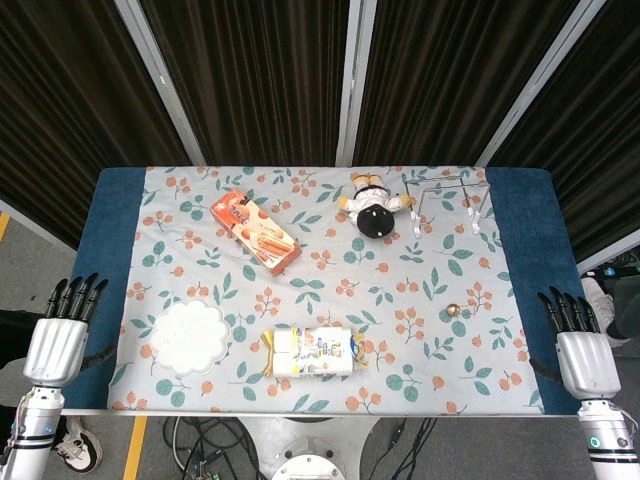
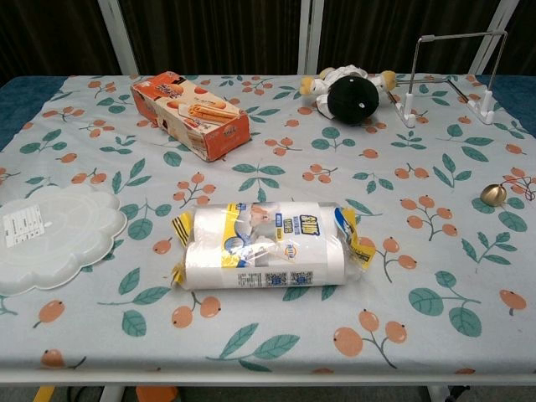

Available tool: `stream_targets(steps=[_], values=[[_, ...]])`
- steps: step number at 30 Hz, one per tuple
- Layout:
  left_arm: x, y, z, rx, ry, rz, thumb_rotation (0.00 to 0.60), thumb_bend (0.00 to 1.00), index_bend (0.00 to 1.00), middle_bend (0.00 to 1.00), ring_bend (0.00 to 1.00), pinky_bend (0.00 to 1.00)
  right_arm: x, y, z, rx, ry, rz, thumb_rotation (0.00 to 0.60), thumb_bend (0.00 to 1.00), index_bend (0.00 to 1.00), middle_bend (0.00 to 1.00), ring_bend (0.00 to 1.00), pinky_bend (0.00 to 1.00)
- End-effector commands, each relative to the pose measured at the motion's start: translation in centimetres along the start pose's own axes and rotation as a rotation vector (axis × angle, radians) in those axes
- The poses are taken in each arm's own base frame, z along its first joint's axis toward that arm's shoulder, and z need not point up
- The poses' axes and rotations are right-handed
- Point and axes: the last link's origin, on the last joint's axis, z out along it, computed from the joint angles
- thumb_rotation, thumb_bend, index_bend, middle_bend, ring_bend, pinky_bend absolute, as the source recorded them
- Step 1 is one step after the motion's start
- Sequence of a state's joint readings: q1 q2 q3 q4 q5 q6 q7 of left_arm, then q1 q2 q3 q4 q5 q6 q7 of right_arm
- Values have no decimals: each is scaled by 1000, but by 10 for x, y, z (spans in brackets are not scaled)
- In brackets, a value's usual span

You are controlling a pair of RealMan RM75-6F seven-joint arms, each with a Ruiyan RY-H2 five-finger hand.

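Note:
My left hand (image 1: pixel 62 335) hangs off the table's left edge, fingers straight and together, holding nothing. My right hand (image 1: pixel 580 345) hangs off the right edge in the same pose, also empty. Neither hand shows in the chest view. Nearest the left hand lies a white flower-shaped plate (image 1: pixel 188 337) (image 2: pixel 52 234). A wrapped pack of paper rolls (image 1: pixel 312 351) (image 2: pixel 266 245) lies at the front middle. A small gold ball (image 1: pixel 453 311) (image 2: pixel 492 195) sits towards the right hand.
An orange snack box (image 1: pixel 255 232) (image 2: pixel 192 114) lies at the back left. A plush doll (image 1: pixel 372 206) (image 2: pixel 350 94) lies at the back middle, beside a clear wire stand (image 1: pixel 450 198) (image 2: pixel 452 74). The floral cloth (image 1: pixel 400 290) covers the table.

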State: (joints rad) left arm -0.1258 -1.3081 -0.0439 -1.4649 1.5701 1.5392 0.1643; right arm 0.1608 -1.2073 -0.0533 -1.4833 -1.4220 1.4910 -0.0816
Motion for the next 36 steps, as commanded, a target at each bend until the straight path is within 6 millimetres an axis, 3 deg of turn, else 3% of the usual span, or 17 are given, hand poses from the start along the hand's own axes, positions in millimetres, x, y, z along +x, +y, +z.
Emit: stream_targets(steps=[1,7,13,17,24,30,36], values=[[-1,-1,1,4,-2,-4,600,28,36,30,0,14,-2,-1,1,-13,-12,-5,600,17,0,0,0,0],[-5,1,3,-2,-13,-19,600,28,36,30,0,13,-5,-5,7,-7,-48,-11,600,35,0,0,0,0],[-3,-2,0,-5,-20,-16,600,28,36,30,0,13,5,-18,16,25,-43,-24,600,27,0,0,0,0],[-3,-3,-3,-1,-23,-21,600,27,36,30,0,13,14,-27,28,40,-67,-57,600,0,0,0,0,0],[-10,-2,0,-7,-42,-39,600,28,36,30,0,13,23,-60,62,112,-133,-112,600,0,0,0,0,0],[-12,-3,-3,-29,-48,-73,600,29,41,30,0,13,12,-87,94,174,-184,-126,600,0,30,0,0,0],[-16,-7,-5,-22,-56,-82,600,29,42,30,0,13,-5,-104,106,199,-224,-137,600,0,148,0,0,0]])
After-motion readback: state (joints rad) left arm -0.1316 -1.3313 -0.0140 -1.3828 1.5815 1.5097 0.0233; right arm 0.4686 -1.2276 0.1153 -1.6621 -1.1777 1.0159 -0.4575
